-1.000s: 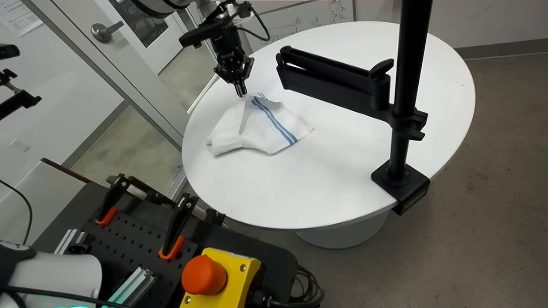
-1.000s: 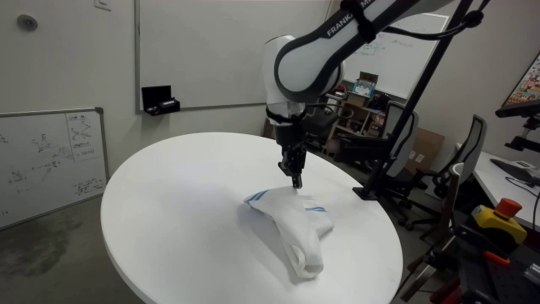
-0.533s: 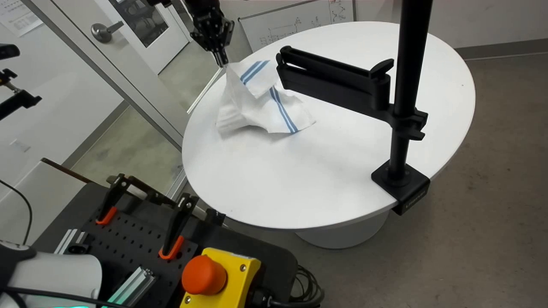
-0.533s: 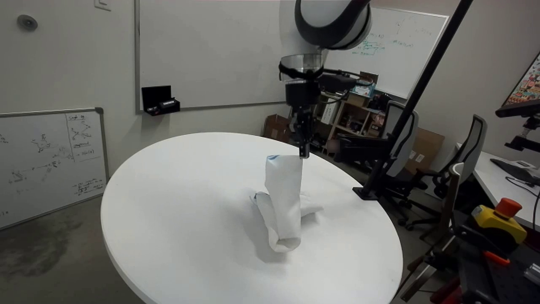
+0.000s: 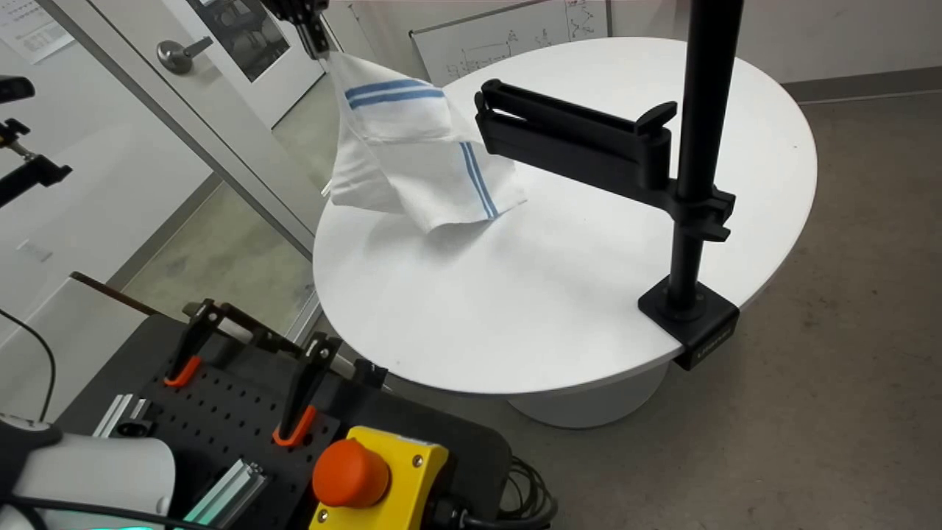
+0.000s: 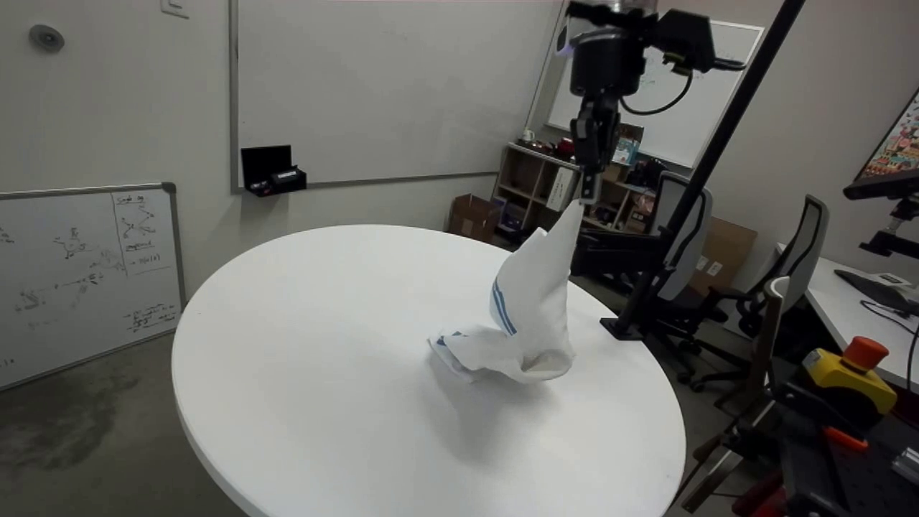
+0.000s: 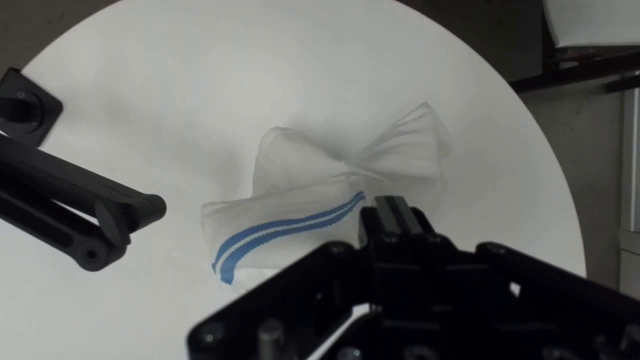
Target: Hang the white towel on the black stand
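Note:
The white towel with blue stripes hangs by one corner from my gripper, in both exterior views [image 5: 401, 165] [image 6: 538, 287]. Its lower part still rests on or just over the table. My gripper [image 5: 318, 53] is shut on that corner, high above the table's edge; it also shows in an exterior view [image 6: 589, 195]. In the wrist view the fingertips [image 7: 396, 202] are together, with the towel [image 7: 300, 170] below them. The black stand [image 5: 703, 125] is clamped to the table rim. Its folded horizontal arm [image 5: 567, 136] juts over the table, apart from the towel, and shows in the wrist view [image 7: 65, 200].
The round white table [image 5: 559, 316] lies under the towel. A glass door [image 5: 221, 147] stands behind the gripper. A yellow box with a red button [image 5: 383, 478] and a black pegboard cart [image 5: 221, 412] are near the front. Chairs [image 6: 682, 237] stand beyond the stand.
My gripper has risen and drawn away from the table's middle with the towel corner. The towel has gone from lying on the table to hanging stretched upward. The stand has not moved.

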